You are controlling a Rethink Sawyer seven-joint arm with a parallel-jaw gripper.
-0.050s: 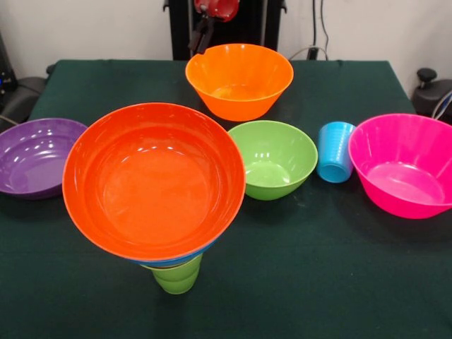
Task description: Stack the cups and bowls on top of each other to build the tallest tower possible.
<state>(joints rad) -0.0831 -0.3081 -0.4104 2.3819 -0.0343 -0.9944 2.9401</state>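
Already the tower near the front-left looks top-heavy: a wide glossy red-orange plastic bowl (154,182), a blue bowl's rim (185,257) showing beneath, perches on a narrow lime green plastic cup (176,277). Any nudge or off-centre addition could topple it. The gripper (205,35) hangs far back; whether open, I cannot tell.

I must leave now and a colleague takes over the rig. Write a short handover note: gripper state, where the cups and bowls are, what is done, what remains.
Gripper: drawn back at the far edge behind the orange bowl, holding nothing; open or shut cannot be told.
Tower at the near side: green cup, a blue piece seen only as a rim, big red-orange bowl on top, tilted.
Loose on the table: purple bowl, green bowl, blue cup lying on its side, pink bowl, the orange bowl.
Left: stack these five.
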